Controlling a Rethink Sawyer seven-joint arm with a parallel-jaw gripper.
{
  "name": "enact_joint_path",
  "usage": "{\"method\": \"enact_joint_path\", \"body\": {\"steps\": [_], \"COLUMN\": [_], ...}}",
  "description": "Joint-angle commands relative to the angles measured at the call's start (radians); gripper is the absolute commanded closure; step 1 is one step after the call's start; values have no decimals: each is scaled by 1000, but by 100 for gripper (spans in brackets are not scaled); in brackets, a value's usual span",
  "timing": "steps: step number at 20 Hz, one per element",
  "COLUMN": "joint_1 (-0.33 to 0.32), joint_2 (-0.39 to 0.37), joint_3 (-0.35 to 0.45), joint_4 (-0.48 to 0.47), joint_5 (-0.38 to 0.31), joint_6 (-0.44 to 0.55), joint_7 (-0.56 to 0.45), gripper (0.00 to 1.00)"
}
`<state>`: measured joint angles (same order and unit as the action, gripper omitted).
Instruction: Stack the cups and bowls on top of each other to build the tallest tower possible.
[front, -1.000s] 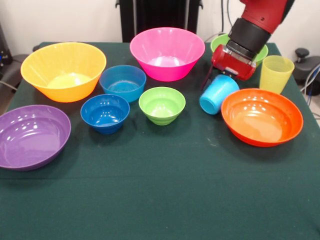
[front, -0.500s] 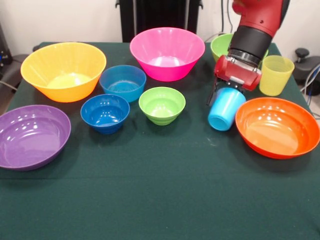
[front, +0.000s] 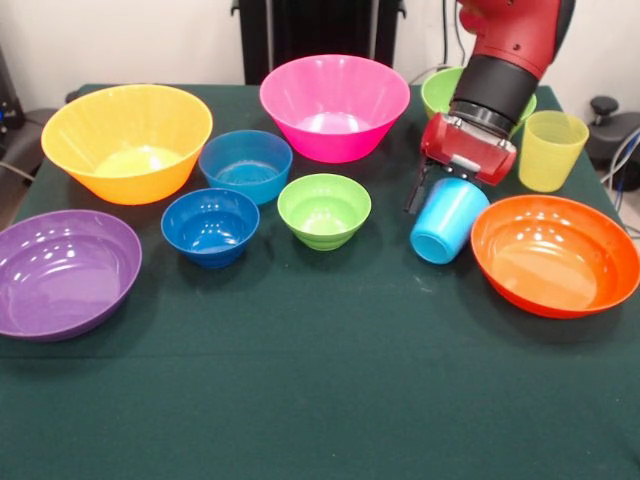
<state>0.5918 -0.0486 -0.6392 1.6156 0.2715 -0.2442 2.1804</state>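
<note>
Front view, tower not started, every piece sits apart on the green table (front: 320, 400).
- Yellow-orange bowl (front: 127, 142), upper left of frame, upright; widest base option, judged a good bottom piece.
- Pink bowl (front: 334, 106), top centre, upright, clear of the arm.
- Purple bowl (front: 66, 272), left edge, mouth up.
- Orange bowl (front: 553, 254), right side, sits just beside the blue cup; closest thing to get clipped if the cup rolls right.
- Green bowl (front: 447, 90), top right, mostly hidden behind the arm.
- Light blue bowl (front: 245, 165), centre left, touching or nearly touching the dark blue bowl (front: 210, 226) in front of it.
- Lime green bowl (front: 323, 209), centre, upright, near the dark blue one.
- Yellow cup (front: 551, 149), upper right, upright, just right of the wrist; could be knocked by the arm.
- Blue cup (front: 448, 220), centre right, tilted with closed base down-left toward the camera and mouth end up at the tool; likely to be turned mouth-down as a tower base, a judgement only.
- Gripper (front: 447, 186), red head coming from the top right, open at the blue cup at its mouth end; one dark finger shows at the cup's left.
</note>
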Motion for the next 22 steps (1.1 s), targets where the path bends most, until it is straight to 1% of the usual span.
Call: {"method": "enact_joint_path", "body": {"steps": [1,2,5,6,11,14,15,16,17,18,19,20,21,22], "joint_1": [-12,-16,-42,-49,-150,-196,-225,-240,-283,-307,-356,-382,-432,-460], "joint_2": [6,2,-20,-25,-102,-128,-153,-162,-192,-204,-229,-240,-268,-279], "joint_3": [71,72,91,94,176,203,220,226,257,273,309,326,362,381], "joint_4": [-45,-47,-50,-49,-11,5,21,26,42,47,63,71,94,104], "joint_5": [-4,-13,-49,-59,-146,-180,-204,-217,-240,-257,-283,-297,-320,-335], "joint_6": [175,186,238,242,234,237,242,243,253,254,255,259,265,270], "joint_7": [55,51,19,14,-7,-2,-7,-6,-12,-13,-18,-17,-20,-20], "gripper": [0,100,100,100,100,100,100,100,100,100,100,100,100,100]}}
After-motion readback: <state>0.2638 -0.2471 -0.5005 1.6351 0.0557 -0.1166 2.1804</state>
